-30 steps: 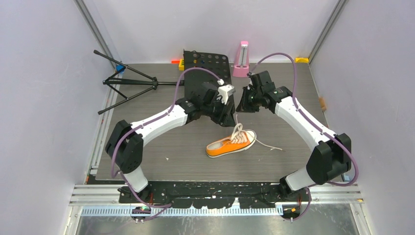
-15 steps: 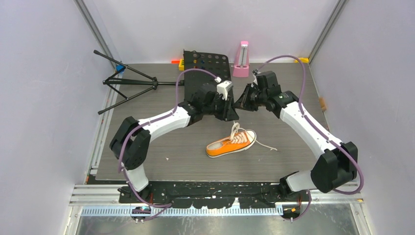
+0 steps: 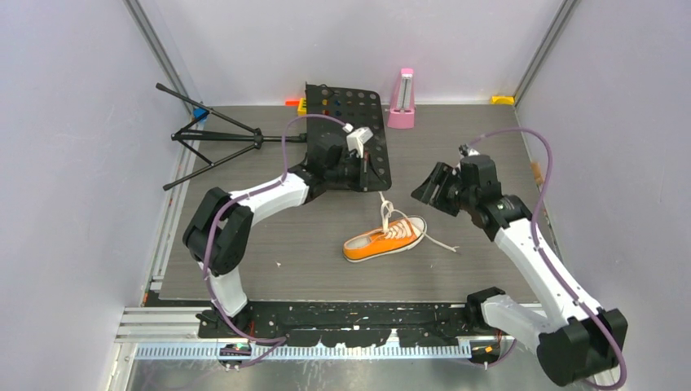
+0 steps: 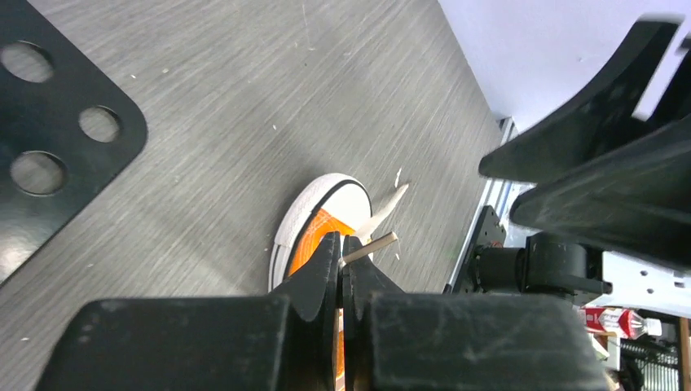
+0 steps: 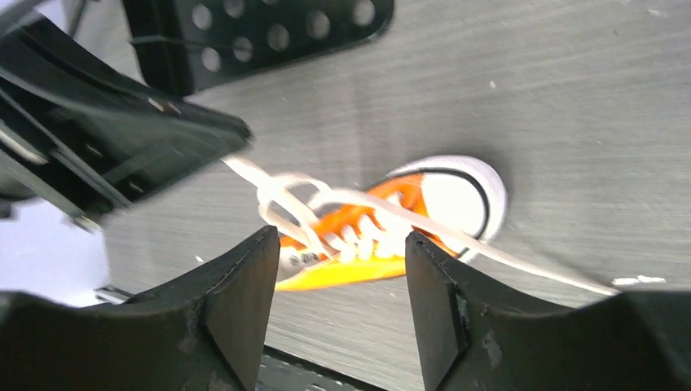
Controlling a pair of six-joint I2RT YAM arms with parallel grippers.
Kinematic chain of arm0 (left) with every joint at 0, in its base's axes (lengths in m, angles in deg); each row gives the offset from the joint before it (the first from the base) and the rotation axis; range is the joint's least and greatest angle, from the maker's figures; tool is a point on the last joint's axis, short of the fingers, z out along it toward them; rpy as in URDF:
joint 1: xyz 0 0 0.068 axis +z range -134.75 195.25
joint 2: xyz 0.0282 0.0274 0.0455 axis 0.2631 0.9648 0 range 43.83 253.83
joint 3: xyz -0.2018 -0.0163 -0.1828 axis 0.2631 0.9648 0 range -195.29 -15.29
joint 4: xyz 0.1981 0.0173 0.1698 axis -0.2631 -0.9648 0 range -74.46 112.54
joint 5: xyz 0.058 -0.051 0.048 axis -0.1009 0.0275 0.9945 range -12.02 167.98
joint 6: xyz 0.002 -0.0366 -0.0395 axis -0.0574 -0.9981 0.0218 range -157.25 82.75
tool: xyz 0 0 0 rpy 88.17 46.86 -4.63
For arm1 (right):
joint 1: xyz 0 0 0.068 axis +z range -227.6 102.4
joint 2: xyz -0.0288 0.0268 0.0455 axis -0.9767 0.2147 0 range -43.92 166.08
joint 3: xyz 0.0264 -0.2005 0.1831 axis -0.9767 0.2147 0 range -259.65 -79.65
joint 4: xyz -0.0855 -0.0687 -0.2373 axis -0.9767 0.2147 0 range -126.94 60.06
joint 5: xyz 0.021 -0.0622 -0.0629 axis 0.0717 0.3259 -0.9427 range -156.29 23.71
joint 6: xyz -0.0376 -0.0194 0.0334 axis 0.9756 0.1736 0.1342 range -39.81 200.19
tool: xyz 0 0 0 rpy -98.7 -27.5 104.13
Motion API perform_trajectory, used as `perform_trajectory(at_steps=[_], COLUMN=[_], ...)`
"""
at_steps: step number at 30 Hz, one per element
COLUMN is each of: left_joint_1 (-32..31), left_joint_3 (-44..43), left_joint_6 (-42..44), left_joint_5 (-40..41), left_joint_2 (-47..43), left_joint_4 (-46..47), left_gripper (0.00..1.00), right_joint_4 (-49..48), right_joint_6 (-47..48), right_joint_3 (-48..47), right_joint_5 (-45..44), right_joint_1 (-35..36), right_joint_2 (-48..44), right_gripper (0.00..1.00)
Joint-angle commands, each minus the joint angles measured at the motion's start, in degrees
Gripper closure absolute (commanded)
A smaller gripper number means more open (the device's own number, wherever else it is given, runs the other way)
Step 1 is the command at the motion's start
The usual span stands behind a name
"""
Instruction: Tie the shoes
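Note:
The orange shoe lies on its sole mid-table, its white toe cap seen in the left wrist view. My left gripper hovers just behind the shoe. It is shut on one white lace, whose stiff tip sticks out past the pads. That lace rises taut from the eyelets, with a loop in it. The other lace trails on the table to the right. My right gripper is open, above and right of the shoe, holding nothing.
A black perforated plate lies at the back under my left wrist. A pink metronome stands beside it, and an open black tripod lies at the back left. White walls close in both sides.
My left gripper shut on the lace and drew back, pulling it taut. My right gripper opened, let go and swung away to the right.

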Motion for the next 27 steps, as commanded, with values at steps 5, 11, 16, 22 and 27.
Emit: perform_trajectory(at_steps=[5, 11, 16, 22, 27], left_joint_1=[1.5, 1.5, 1.5, 1.5, 1.9], left_joint_3=[-3.5, -4.8, -6.0, -7.1, -9.3], left_joint_6=[-1.9, -1.9, -1.2, -0.9, 1.9], left_joint_5=[-8.0, -9.3, -9.7, -9.9, -8.4], left_joint_2=[1.6, 3.1, 3.6, 4.2, 3.9], left_joint_4=[1.1, -0.1, -1.6, -2.9, -8.0], left_gripper=[1.00, 1.00, 1.00, 1.00, 1.00], right_joint_4=[-5.2, -10.8, -14.7, -17.1, -13.2], right_joint_6=[9.5, 16.5, 19.8, 19.5, 16.1], right_joint_3=[12.7, 12.1, 10.6, 9.2, 11.1], right_joint_5=[2.3, -7.7, -12.8, -18.8, -21.1], right_joint_1=[0.4, 8.7, 12.0, 13.2, 13.4], right_joint_2=[-5.9, -0.1, 6.3, 11.9, 6.8], right_gripper=[0.20, 0.20, 0.33, 0.54, 1.00])
